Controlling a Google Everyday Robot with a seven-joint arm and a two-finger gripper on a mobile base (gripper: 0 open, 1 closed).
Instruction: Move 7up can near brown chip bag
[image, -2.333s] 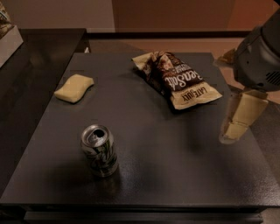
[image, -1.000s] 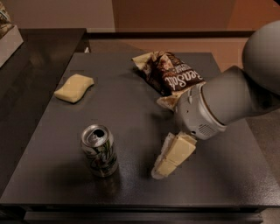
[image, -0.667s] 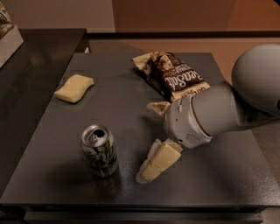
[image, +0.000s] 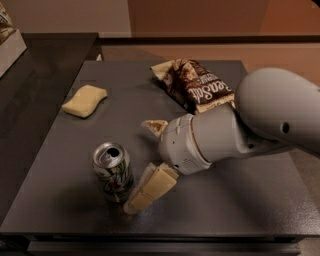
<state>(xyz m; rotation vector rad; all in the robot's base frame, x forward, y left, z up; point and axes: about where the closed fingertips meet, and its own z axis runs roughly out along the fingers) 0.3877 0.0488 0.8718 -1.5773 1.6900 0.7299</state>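
The 7up can (image: 113, 172) stands upright near the front left of the dark table (image: 65, 150); it is silver with white and green sides and a shiny top. The brown chip bag (image: 196, 86) lies wrinkled at the back right of the table, with white "Sea Salt" lettering. My gripper (image: 136, 166) is just right of the can, open and empty. One cream finger (image: 148, 188) lies low beside the can and almost touches its right side. The other finger (image: 155, 125) is farther back. My large grey-white arm (image: 240, 127) comes in from the right and covers the bag's near end.
A pale yellow sponge (image: 85, 100) lies at the back left of the table. A lower dark counter (image: 35, 65) with a white box (image: 9, 40) on it stands to the left. The table's front edge is close below the can.
My gripper has swept from the table's right edge leftward and forward until it is beside the can. The can, the bag and the sponge have not moved.
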